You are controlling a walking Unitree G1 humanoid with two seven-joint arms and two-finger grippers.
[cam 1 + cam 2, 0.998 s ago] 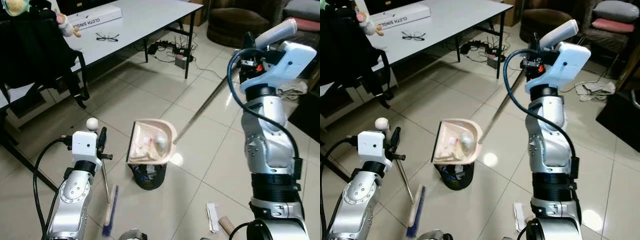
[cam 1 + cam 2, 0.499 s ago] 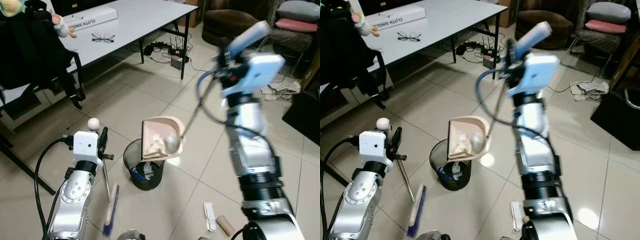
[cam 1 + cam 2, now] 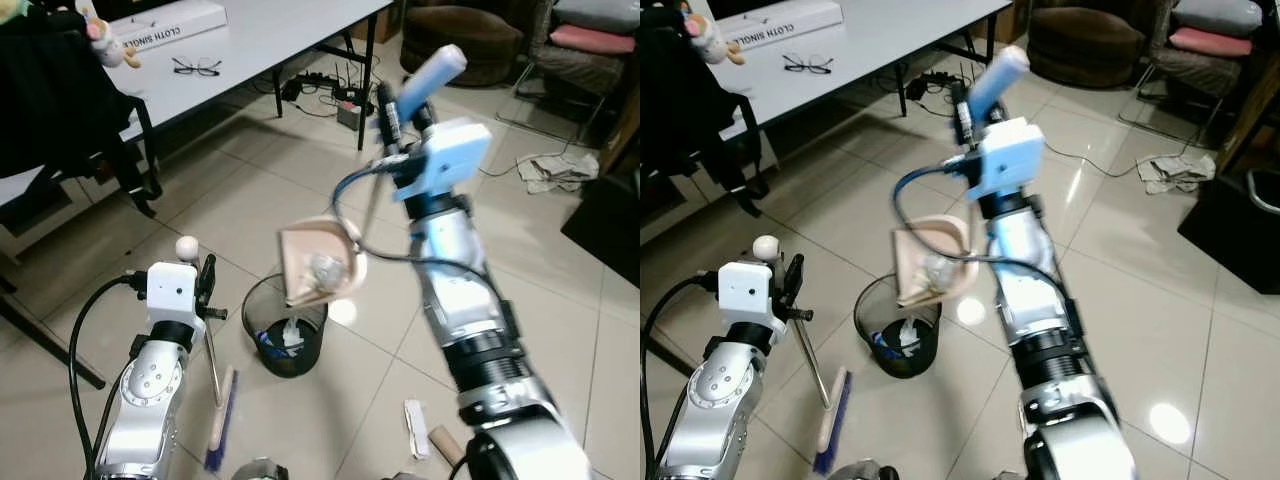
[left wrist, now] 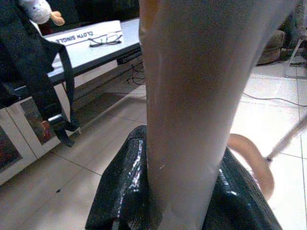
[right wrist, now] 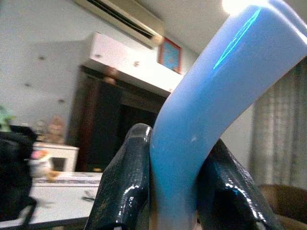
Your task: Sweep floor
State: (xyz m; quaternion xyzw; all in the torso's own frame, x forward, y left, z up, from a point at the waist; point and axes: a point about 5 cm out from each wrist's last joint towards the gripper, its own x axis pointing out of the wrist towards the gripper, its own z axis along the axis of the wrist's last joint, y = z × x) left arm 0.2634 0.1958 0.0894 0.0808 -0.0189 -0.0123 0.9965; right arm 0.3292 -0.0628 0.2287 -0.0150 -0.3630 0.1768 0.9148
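Observation:
My right gripper point(image 3: 388, 108) is shut on the blue grip point(image 3: 432, 78) of a long-handled beige dustpan point(image 3: 318, 265). The pan hangs steeply tilted over a round black bin point(image 3: 288, 340), and pale rubbish is sliding from it into the bin. In the right wrist view both black fingers point(image 5: 127, 182) clamp the blue grip point(image 5: 206, 96). My left gripper point(image 3: 207, 290) is shut on the thin broom handle point(image 4: 192, 96), low at my left. The broom head point(image 3: 222, 420), blue-bristled, rests on the tiles beside the bin.
A white table point(image 3: 290, 30) with glasses point(image 3: 195, 67) and a long box stands at the back left. A black bag point(image 3: 60, 100) sits at the table's edge. Cables lie under the table. A paper scrap point(image 3: 415, 430) and cardboard tube point(image 3: 445, 447) lie on the floor.
My right arm swung left and lifted the handle upright, tipping the dustpan from nearly flat to steep over the bin; rubbish now drops in. The left arm has stayed put.

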